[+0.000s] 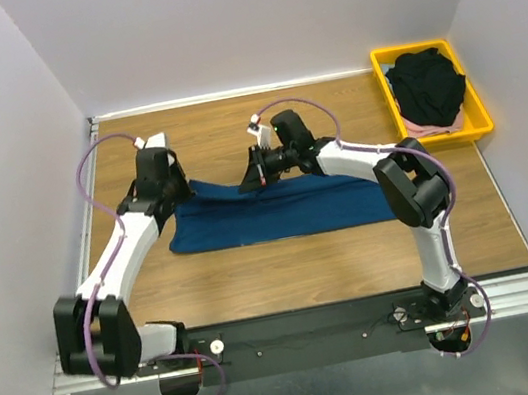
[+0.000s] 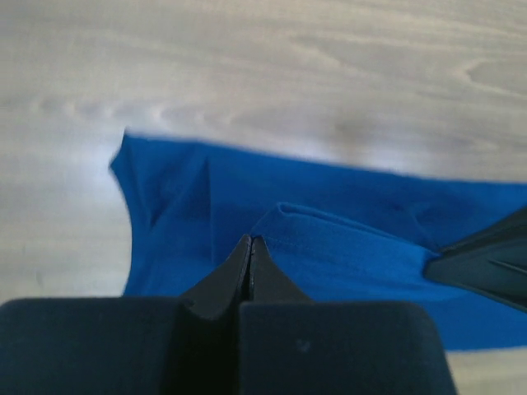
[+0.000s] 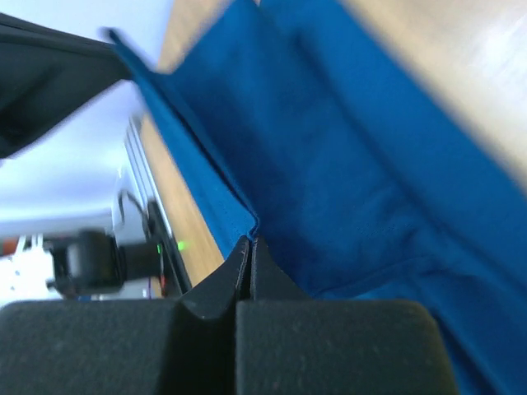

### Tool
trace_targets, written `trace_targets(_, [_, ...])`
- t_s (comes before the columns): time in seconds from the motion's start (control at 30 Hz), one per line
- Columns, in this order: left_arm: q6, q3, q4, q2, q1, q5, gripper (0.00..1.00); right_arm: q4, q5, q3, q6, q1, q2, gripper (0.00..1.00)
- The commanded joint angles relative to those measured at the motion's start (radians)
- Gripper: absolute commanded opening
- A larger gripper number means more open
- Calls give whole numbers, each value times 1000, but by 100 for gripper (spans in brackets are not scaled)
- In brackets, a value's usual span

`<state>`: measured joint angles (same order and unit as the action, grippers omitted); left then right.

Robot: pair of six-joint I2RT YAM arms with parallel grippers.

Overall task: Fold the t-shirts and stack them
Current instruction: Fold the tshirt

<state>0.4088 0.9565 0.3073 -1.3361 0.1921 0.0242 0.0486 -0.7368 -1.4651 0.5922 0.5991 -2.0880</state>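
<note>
Two closed grips: left gripper (image 2: 249, 241) and right gripper (image 3: 249, 242) each pinch, apparently, the far edge of the blue t-shirt (image 1: 277, 214) on the tabletop (image 1: 258, 280). Light, limp cloth; best held by its edges.

Pink t-shirt (image 1: 425, 129) mostly hidden beneath black t-shirt (image 1: 428, 84) in tray (image 1: 449, 137)
</note>
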Motion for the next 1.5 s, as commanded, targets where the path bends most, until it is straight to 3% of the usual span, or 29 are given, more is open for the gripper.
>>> trace_targets(0.0, [79,-97,119,139,-3,-47,0,-90,-67,113,-49,57,17,1])
trace_targets(0.3, [159,-260,305,350,-3,-124,0,-130,-62,255,-83,136,68,1])
trace_targets(0.57, [232,-318,331,483,-3,-139,0,-187,-9,282,-129,146,109,3])
trace_targets(0.77, [240,-315,288,448,-3,-47,0,-207,37,215,-134,146,76,4])
trace_targets(1.0, [256,-326,96,396,-3,34,0,-233,123,124,-146,143,43,4])
trace_targets(1.47, [36,-271,-92,173,-3,97,0,-329,286,-37,-244,120,-27,7])
